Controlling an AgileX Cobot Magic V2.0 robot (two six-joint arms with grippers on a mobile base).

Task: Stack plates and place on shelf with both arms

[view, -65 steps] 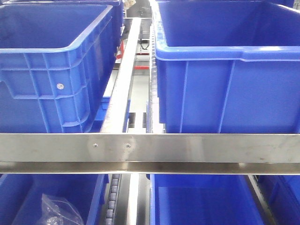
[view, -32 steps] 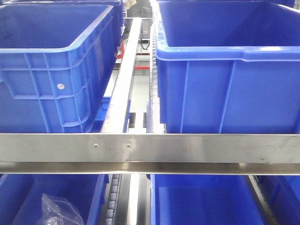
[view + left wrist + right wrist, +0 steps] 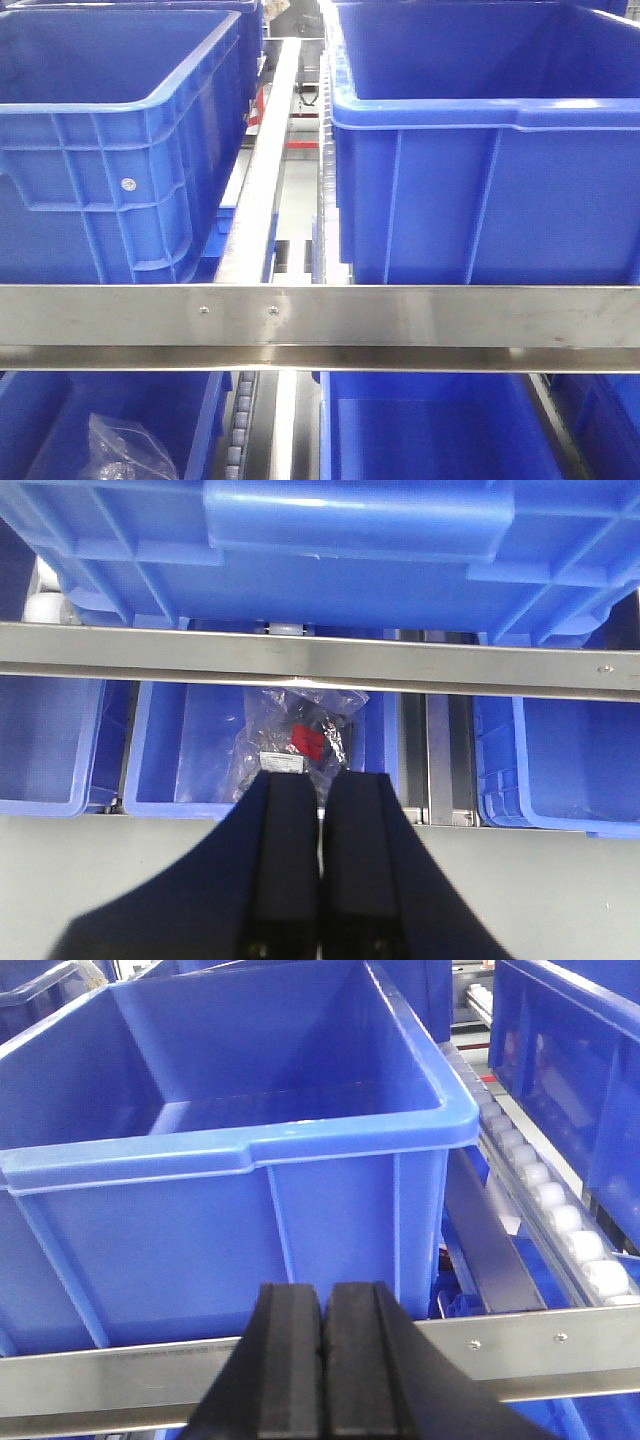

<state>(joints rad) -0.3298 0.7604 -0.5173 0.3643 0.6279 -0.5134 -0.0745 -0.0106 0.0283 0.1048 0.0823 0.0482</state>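
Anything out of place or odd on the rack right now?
Only a crumpled clear plastic bag of small parts in a lower blue plastic crate. The steel shelf rail sits level. No plates in view.

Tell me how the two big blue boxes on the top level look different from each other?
The left crate has a ribbed outer wall with a small screw; the right crate has a smoother wall with just a few upright ribs. The left crate looks turned slightly, showing a corner; the right crate faces straight on. Both are blue plastic, open-topped, behind the steel rail.
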